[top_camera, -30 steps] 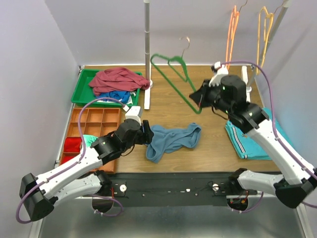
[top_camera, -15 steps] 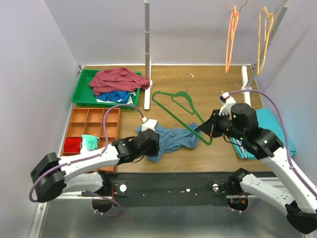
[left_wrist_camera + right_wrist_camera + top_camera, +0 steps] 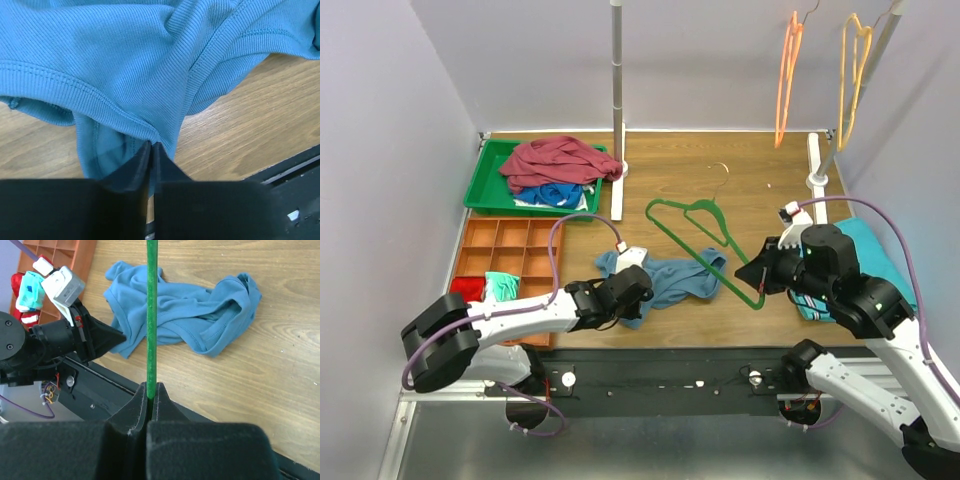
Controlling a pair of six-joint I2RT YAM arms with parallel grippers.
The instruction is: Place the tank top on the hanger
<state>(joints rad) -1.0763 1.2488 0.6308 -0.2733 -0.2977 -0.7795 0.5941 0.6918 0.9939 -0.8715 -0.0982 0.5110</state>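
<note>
— Two things matter on this table [image 3: 720,160]. Where are they?
— The bigger one first. The tank top [image 3: 670,282] lies crumpled on the wood at the near middle, with nothing threaded through it yet. The hanger [image 3: 151,310] is tilted just to its right, hook toward the far side. Its long bar crosses over the right part of the cloth. Whether bar and cloth touch, I cannot tell.
— Who has the hanger?
— The right gripper [image 3: 151,390]. Its jaws are clamped tight on the thin green bar, close to the near right corner. My guess is that holding it by the corner leaves the rest of the frame free to slide into a strap or the neck.
— And the other side?
— The left gripper [image 3: 152,146] is at the near left edge of the tank top. Its jaws are pinched together on a fold of ribbed fabric, which bunches right into the tips. I take that pinch as a way to lift or steady an opening so the bar has something to enter.
— Anything close enough to snag?
— Nothing close. The green tray [image 3: 477,180] with the maroon garment [image 3: 560,160] sits far left. A folded teal cloth [image 3: 876,248] lies on the right, partly hidden by the right arm and apart from the tank top.
</note>
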